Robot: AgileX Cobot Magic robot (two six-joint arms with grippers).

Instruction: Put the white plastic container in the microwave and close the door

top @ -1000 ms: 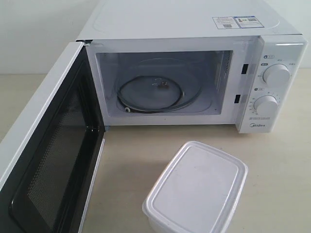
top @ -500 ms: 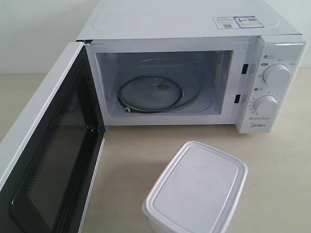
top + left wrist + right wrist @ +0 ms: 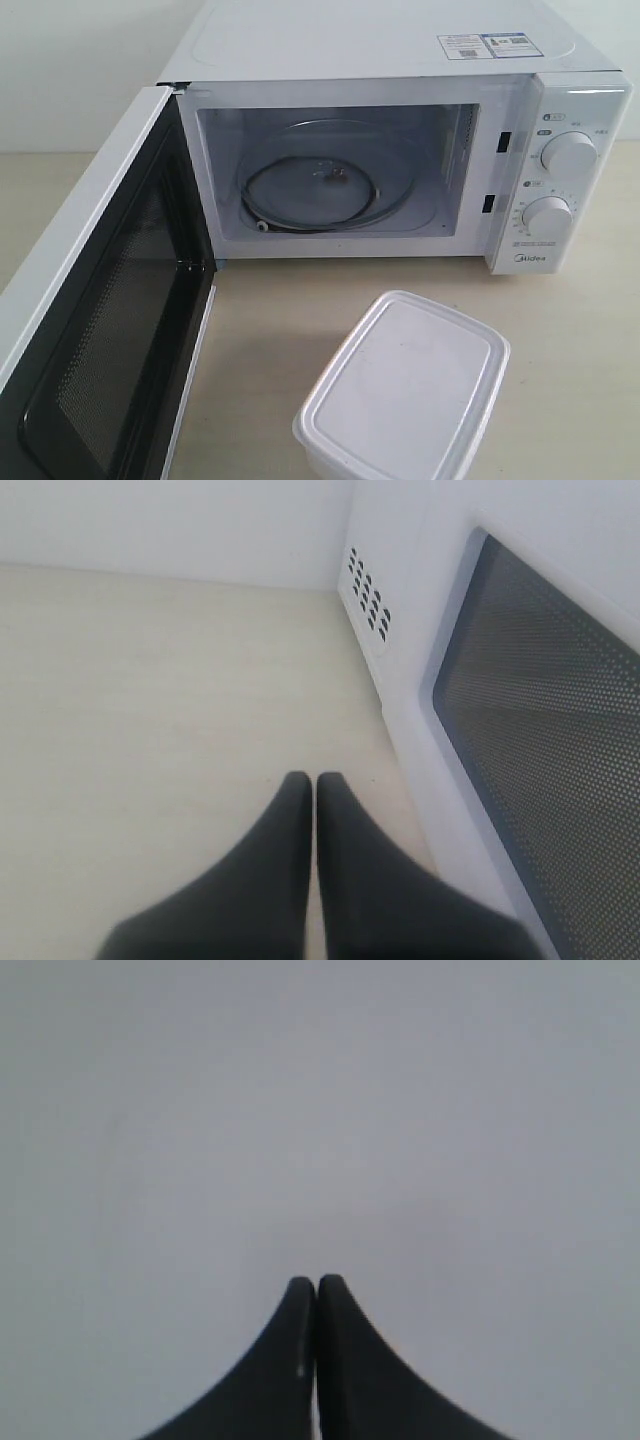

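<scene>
Left gripper [image 3: 312, 780]: jaws pressed together, tips touching, nothing between them; it hangs over bare beige table [image 3: 150, 730], near the outer face of the door [image 3: 540, 760], whose dark dotted window shows alongside. Vent slots [image 3: 368, 605] sit on the white wall beyond. Right gripper [image 3: 315, 1282]: jaws likewise clenched on nothing; behind the tips only a plain pale grey surface, cannot tell what. Neither gripper appears in the exterior view. The white plastic container [image 3: 405, 390] stands lidded on the table in front of the microwave [image 3: 400, 50], apart from it, toward the dial side. Door swung wide open on the left, black mesh inner face exposed. Glass turntable [image 3: 330, 185] inside is bare. Two dials [image 3: 570, 153] on the right panel; sticker [image 3: 483, 44] on top.
</scene>
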